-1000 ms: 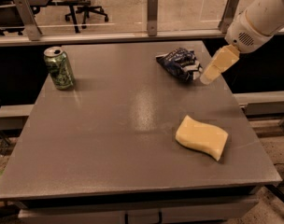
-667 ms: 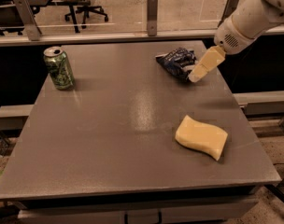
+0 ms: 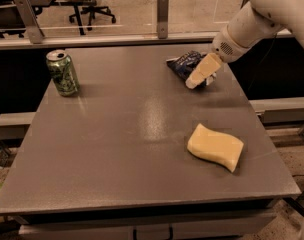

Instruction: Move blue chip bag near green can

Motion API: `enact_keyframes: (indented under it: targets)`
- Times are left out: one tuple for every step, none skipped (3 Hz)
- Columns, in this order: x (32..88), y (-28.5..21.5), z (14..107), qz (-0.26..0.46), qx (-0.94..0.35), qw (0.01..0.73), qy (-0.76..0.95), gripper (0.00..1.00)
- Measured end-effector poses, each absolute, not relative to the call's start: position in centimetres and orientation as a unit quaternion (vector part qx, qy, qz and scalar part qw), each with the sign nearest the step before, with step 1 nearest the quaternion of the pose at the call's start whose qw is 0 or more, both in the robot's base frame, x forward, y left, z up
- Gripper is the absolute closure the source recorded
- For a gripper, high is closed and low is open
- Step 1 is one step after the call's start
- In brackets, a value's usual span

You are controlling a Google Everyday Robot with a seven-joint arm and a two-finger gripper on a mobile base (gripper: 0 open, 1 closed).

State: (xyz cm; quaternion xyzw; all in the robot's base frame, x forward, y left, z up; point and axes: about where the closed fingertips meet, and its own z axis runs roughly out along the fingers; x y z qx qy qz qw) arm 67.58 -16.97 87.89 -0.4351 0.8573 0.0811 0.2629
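The blue chip bag (image 3: 183, 64) lies crumpled at the far right of the grey table (image 3: 122, 149). The green can (image 3: 62, 73) stands upright at the far left of the table, well apart from the bag. My gripper (image 3: 198, 74) comes in from the upper right on the white arm (image 3: 252, 21). It is down at the bag's right side and covers part of it.
A pale yellow wavy sponge (image 3: 215, 146) lies on the right side of the table, nearer the front. A glass partition with metal posts (image 3: 163, 15) runs behind the table. Office chairs (image 3: 89, 9) stand beyond it.
My gripper has moved left and down, from beside the bag's right edge to over the bag. The bag, can and sponge have not moved.
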Motion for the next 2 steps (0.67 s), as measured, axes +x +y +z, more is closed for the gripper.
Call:
enact_keyframes:
  targets:
    - [67.84,-16.03,87.20,0.088,-0.439,0.257,0.857,0.15]
    - [68.05,-15.33,86.91,0.092,-0.443,0.253,0.855,0.39]
